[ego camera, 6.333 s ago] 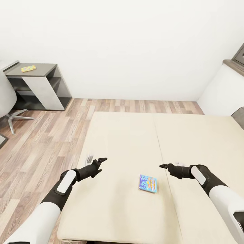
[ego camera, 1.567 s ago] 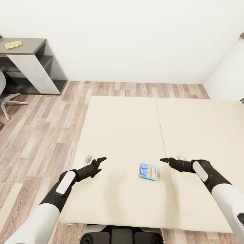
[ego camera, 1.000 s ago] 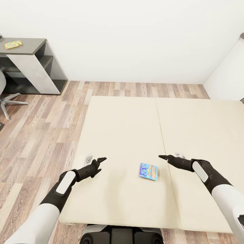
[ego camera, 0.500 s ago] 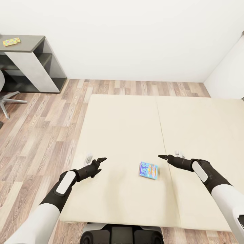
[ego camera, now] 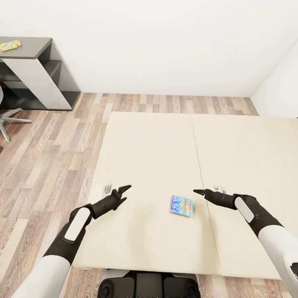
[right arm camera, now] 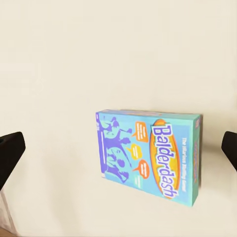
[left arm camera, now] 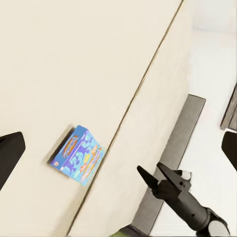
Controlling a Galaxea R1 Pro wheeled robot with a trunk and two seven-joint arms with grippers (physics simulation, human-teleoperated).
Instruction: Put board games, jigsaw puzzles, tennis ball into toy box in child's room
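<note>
Blue, the Balderdash board game (ego camera: 181,206) lay flat on the beige bed (ego camera: 157,140) near its front edge, between the left end effector (ego camera: 123,191) and the right end effector (ego camera: 199,192), untouched by either; since half a second earlier the left one had lifted a little and pushed farther out over the mattress while the right one stayed put, and the head view had tipped so the bed sat higher in it. The right wrist view made the "Balderdash" lettering readable with both dark fingertips (right arm camera: 11,148) spread wide at the picture's edges, the left wrist view likewise showed wide-spread fingertips (left arm camera: 10,150) and the other arm's end effector beyond the box, and the head view alone showed the dark grey-topped cabinet (ego camera: 35,43) at far left with a colourful jigsaw puzzle (ego camera: 10,45) on it.
</note>
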